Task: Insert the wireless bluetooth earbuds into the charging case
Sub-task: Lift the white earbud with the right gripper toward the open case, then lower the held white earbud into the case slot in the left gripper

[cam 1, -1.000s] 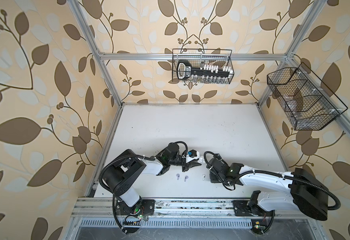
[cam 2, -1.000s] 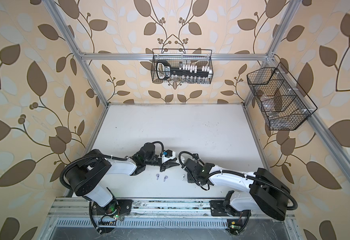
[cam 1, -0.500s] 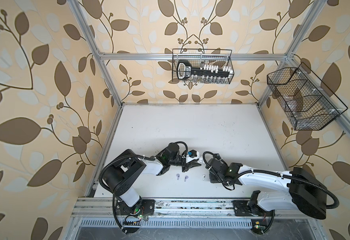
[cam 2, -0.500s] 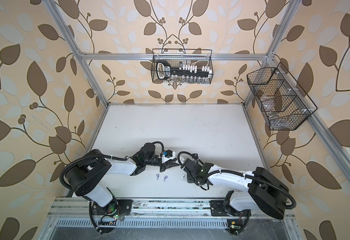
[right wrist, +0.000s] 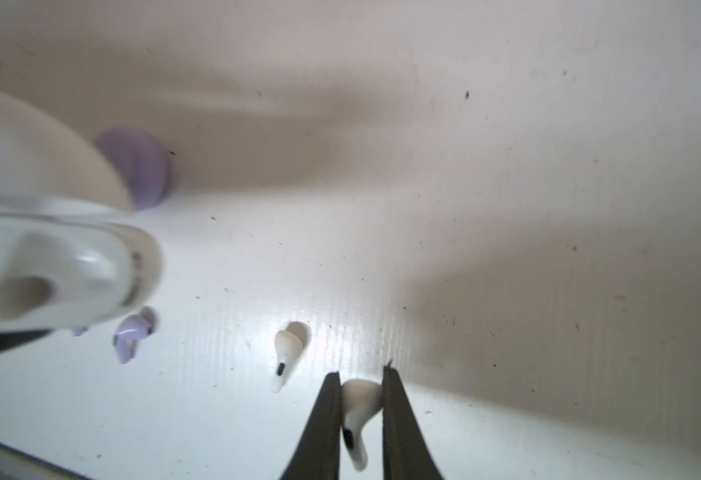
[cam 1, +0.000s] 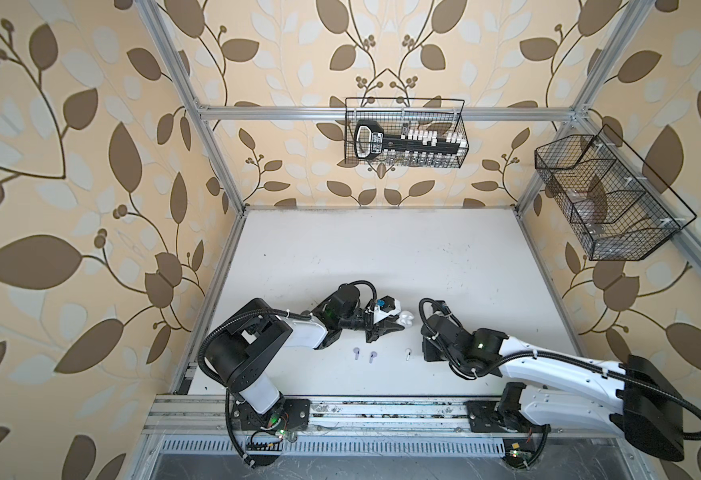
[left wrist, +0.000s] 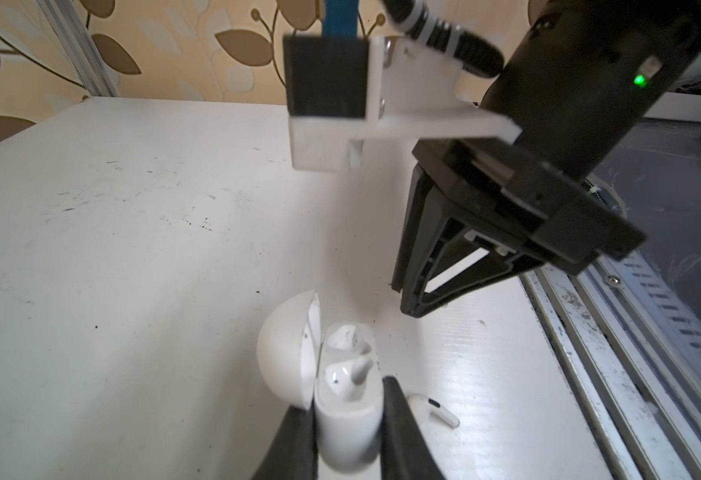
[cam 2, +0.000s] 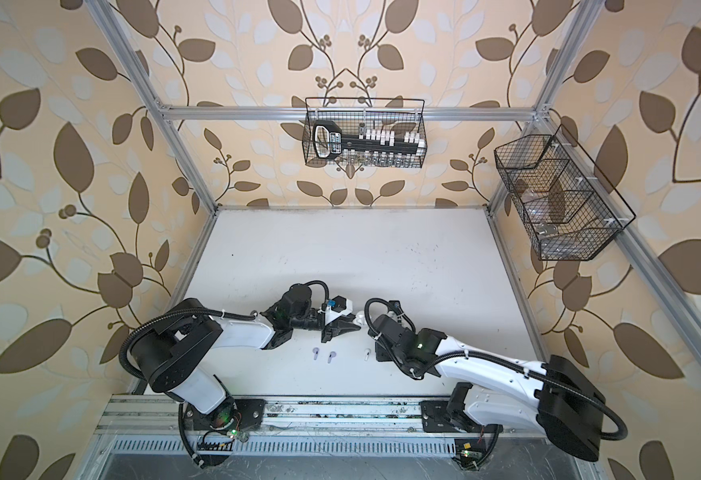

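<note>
- While both sockets of the open white charging case (left wrist: 346, 428) show empty in the left wrist view, we count no earbud as seated, so we judge the task to be near its start.
- Our left gripper (left wrist: 342, 399) is clamped on the case body, lid tipped back. It is about midway across the worktop (cam 1: 382, 249) and nearer its front edge than its back.
- Our right gripper (right wrist: 360, 374) presses its fingers on either side of one white earbud (right wrist: 359, 409). We cannot tell whether the bud is off the surface.
- The second white earbud (right wrist: 285, 353) lies loose between that grip and the case.
- A lilac earbud (cam 1: 356, 352) and its lilac twin (cam 1: 371, 356) lie side by side closer to the front edge, with neither gripper on them.
- A lilac case (right wrist: 137, 174) sits just beyond the white one, and we cannot tell if it is open.
- What is left, as we judge it, is to seat the gripped bud and then the other three.
</note>
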Controlling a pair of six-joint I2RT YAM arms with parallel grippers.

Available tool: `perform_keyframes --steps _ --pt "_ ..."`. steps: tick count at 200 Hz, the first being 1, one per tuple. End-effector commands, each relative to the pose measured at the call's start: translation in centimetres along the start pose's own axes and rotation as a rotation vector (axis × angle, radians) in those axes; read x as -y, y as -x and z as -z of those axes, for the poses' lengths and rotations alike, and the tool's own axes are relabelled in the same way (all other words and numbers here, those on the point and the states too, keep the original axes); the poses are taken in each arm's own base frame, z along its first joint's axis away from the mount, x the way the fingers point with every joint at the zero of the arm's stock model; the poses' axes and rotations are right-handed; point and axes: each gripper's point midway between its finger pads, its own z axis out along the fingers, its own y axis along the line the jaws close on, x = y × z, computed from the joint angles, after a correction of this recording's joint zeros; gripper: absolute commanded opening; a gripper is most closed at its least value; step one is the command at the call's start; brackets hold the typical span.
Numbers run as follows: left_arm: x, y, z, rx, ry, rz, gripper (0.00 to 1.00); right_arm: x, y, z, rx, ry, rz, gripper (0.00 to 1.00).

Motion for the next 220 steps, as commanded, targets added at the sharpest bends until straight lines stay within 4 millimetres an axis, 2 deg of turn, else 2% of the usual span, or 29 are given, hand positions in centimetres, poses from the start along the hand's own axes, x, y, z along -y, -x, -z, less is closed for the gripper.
perform_keyframes --steps 1,22,41,96,132,174,198,220 --pt "0.3 2.4 -0.4 0.063 -0.052 0.021 0.00 -0.5 3.4 2.1 0.161 0.035 -0.053 0.15" --pt "0.4 2.8 -0.4 0.076 -0.061 0.044 0.00 -1.3 6.1 4.5 0.297 0.099 -0.087 0.15" --pt "0.4 3.3 -0.3 0.085 -0.066 0.056 0.00 -1.9 7.6 6.3 0.394 0.142 -0.092 0.15" --pt "0.1 4.0 -0.3 0.105 -0.055 0.109 0.00 -3.5 9.4 8.4 0.532 0.234 -0.119 0.15" --pt "-1.0 4.4 -0.5 0.114 -0.008 0.162 0.00 -3.7 10.3 8.3 0.593 0.240 -0.173 0.14" --pt "-2.0 5.5 -0.3 0.153 0.040 0.217 0.00 -4.1 10.6 7.2 0.619 0.226 -0.195 0.14" --pt "-2.1 5.8 -0.3 0.168 0.039 0.238 0.00 -3.9 10.8 7.1 0.638 0.221 -0.210 0.14" --pt "-2.2 5.9 -0.3 0.171 0.043 0.244 0.00 -3.7 11.1 6.1 0.615 0.211 -0.206 0.14"
